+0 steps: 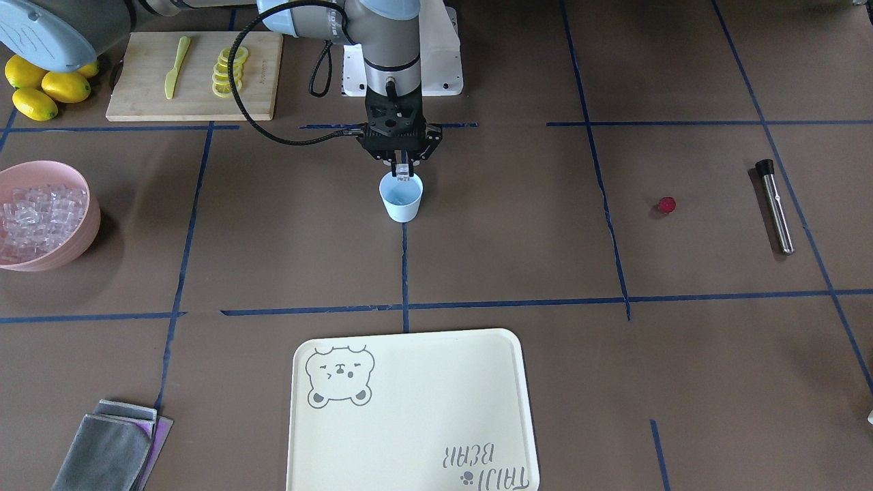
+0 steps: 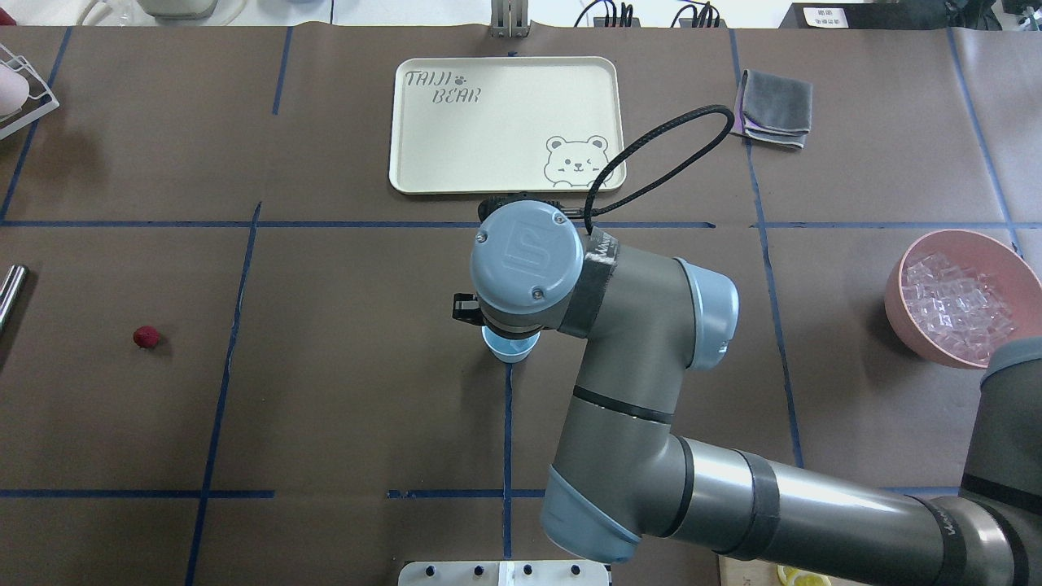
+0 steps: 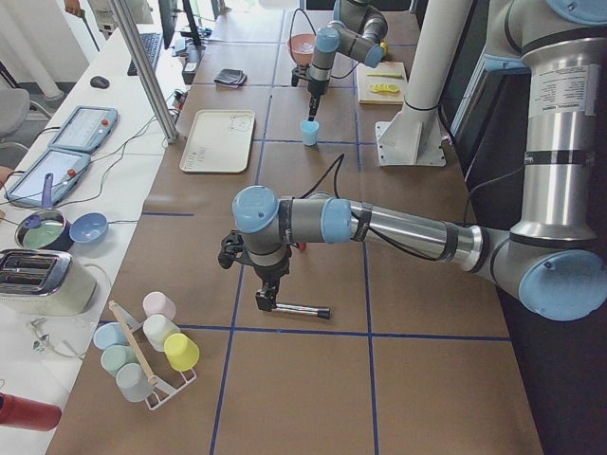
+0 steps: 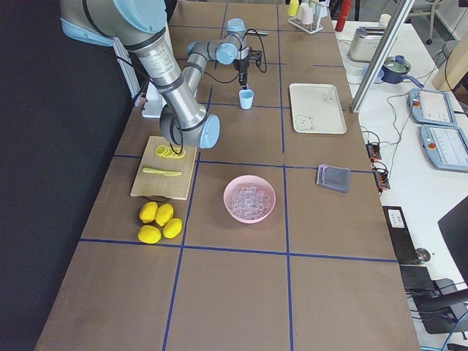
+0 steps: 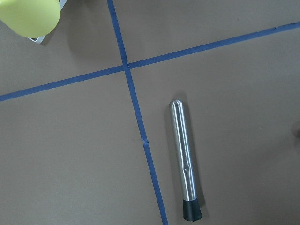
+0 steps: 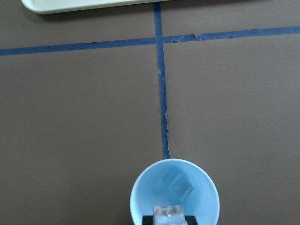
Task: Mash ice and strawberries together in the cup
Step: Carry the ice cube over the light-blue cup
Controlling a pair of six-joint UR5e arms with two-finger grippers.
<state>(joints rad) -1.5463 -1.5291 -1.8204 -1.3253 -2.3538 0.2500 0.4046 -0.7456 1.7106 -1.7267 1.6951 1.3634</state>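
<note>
Brown table [image 1: 477,259] — right gripper [image 1: 402,169] pinches an ice cube [image 1: 404,174] over the cup [image 1: 401,203].

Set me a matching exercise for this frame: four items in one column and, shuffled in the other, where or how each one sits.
Column one
1. pale-blue plastic cup
2. small dark-red strawberry piece
3. steel muddler with a black tip
4. clear ice cube

Column two
A. lying on its side on the table
B. pinched in the right gripper
C. upright, directly below that gripper
D. loose on the table, between the cup and the muddler

Pairs: 1-C, 2-D, 3-A, 4-B
</note>
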